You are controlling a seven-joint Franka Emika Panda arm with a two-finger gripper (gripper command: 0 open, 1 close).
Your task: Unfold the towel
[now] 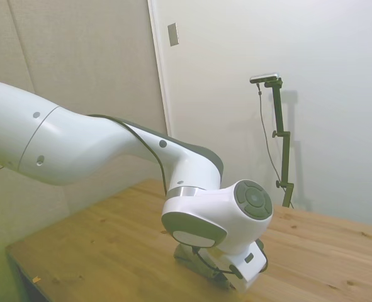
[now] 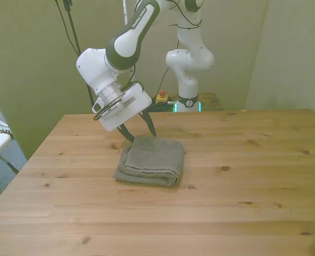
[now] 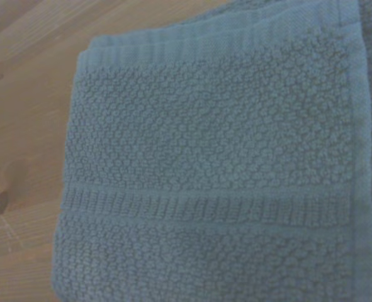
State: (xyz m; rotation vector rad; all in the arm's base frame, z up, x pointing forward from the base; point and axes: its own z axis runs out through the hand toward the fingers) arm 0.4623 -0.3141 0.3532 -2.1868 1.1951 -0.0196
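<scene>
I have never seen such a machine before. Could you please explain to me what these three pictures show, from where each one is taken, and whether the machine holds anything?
The machine is a white jointed robot arm that ends in a gripper with two dark fingers.

One picture is taken from beside the table; there the arm's thick body fills the frame and hides the fingers. The second looks across the wooden table and shows the whole scene. The third comes from a camera on the arm's wrist, looking closely down.

On the table lies a folded grey-green cloth towel, with thick layered edges. The wrist picture shows its bumpy weave.

Nothing is held. The fingers are spread open, with their tips at the towel's far edge.
</scene>
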